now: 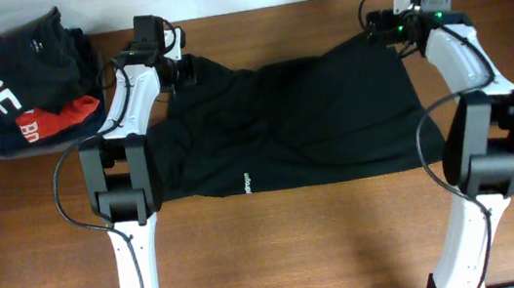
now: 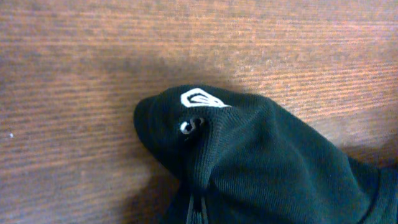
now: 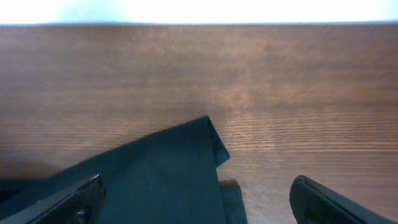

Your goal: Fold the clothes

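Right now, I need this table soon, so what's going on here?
Two robot arms are working on a black garment spread wrinkled across the table. The left gripper sits at its far left corner, grip hidden from view. The right gripper is open at the far right corner.

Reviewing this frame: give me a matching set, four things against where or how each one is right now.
Things:
1. black garment
2. folded pile
3. right gripper
4. white logo

Places or states:
A. fingers apart, a garment corner between them
B. far left corner of the table
C. spread across mid-table
D. on bunched fabric in the left wrist view

Pairs: 1-C, 2-B, 3-A, 4-D
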Available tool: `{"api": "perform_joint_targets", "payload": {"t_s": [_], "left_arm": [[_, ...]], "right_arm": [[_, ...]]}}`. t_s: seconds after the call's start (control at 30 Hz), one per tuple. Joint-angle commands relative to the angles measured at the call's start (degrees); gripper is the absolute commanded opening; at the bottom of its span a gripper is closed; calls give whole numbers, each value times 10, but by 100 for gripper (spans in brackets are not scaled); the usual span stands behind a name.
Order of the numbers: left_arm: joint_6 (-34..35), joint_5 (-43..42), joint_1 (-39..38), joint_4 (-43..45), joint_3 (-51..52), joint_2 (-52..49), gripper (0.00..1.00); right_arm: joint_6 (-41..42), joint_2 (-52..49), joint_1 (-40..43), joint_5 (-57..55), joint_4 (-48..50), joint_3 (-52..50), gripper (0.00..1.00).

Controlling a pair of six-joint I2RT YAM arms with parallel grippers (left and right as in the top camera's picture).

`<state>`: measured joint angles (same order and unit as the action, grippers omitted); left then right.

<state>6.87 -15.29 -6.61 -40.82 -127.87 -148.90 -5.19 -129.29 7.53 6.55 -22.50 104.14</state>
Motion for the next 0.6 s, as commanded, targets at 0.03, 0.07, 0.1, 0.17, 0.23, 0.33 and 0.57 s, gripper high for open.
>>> {"api": "perform_joint_targets", "payload": {"t_s": [0.03,0.07,0.1,0.17,0.23,0.33,0.57], "left_arm": [[-3,-4,0,-22,2,-20,2],[-3,-4,0,-22,2,-20,1],[-3,-4,0,-23,2,-20,1],[-3,-4,0,-26,2,-20,1],[-3,-4,0,-28,2,-20,1],[-3,-4,0,-31,2,-20,1],[-3,-4,0,-34,2,-20,1]], "right_arm": [[-3,-27,4,8,21,7,99],[-3,-32,3,7,24,7,99],[-3,-35,3,10,27,7,99],[-3,-42,3,14,31,7,99],[-1,-51,3,24,34,7,99],[3,-62,3,24,37,7,99],[56,-77,4,19,55,7,99]]}}
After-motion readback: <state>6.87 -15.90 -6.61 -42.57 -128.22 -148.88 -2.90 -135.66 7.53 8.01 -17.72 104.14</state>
